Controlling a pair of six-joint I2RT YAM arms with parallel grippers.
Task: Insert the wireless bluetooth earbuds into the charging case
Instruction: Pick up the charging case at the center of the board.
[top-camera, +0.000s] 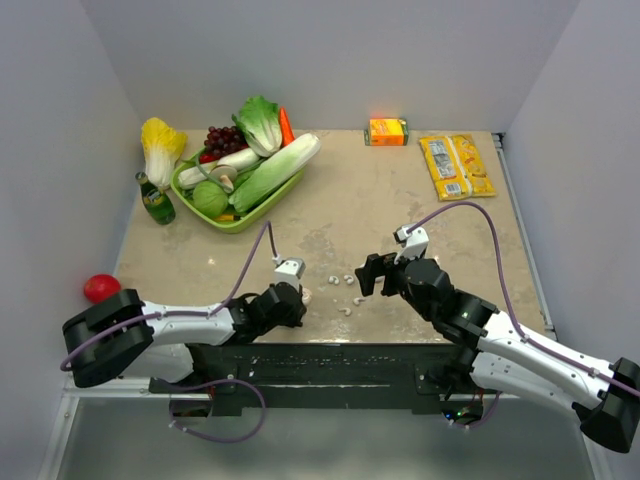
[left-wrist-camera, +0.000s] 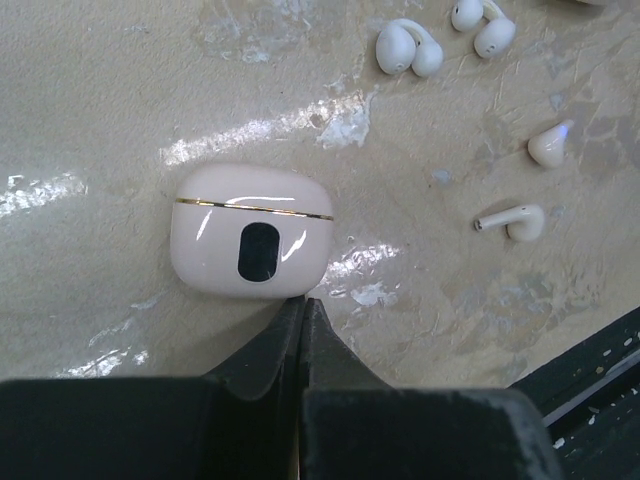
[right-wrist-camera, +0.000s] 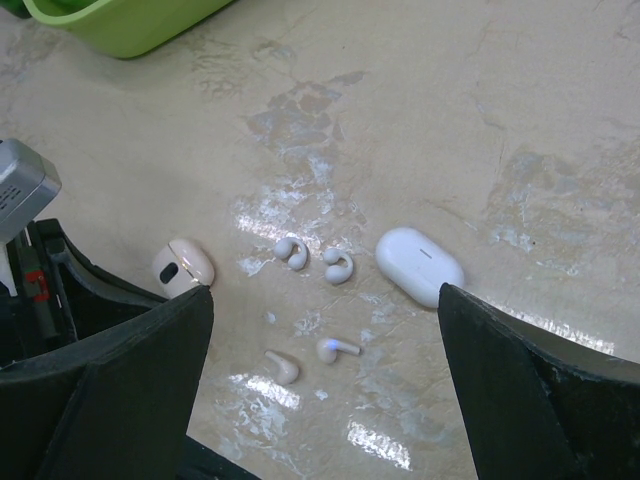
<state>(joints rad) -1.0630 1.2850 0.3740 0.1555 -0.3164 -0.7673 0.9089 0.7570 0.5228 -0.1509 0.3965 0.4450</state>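
Note:
The charging case (left-wrist-camera: 250, 232) is a cream-pink pebble with a gold seam and a dark oval window. It lies closed on the table and also shows in the right wrist view (right-wrist-camera: 183, 263) and the top view (top-camera: 304, 296). My left gripper (left-wrist-camera: 303, 302) is shut and empty, its tips touching the case's near edge. Two stemmed white earbuds (left-wrist-camera: 512, 220) (left-wrist-camera: 550, 143) lie loose to the case's right. In the right wrist view they (right-wrist-camera: 335, 347) (right-wrist-camera: 282, 366) lie below my open, empty right gripper (right-wrist-camera: 325, 292), which hovers above the table (top-camera: 372, 278).
Two clip-style white earbuds (right-wrist-camera: 292, 252) (right-wrist-camera: 339, 265) and a white oval case (right-wrist-camera: 418, 264) lie beside the stemmed ones. A green basket (top-camera: 232, 222) of vegetables, a green bottle (top-camera: 155, 200), an orange carton (top-camera: 388, 131), a yellow packet (top-camera: 456, 165) and a red ball (top-camera: 100, 287) stand farther off.

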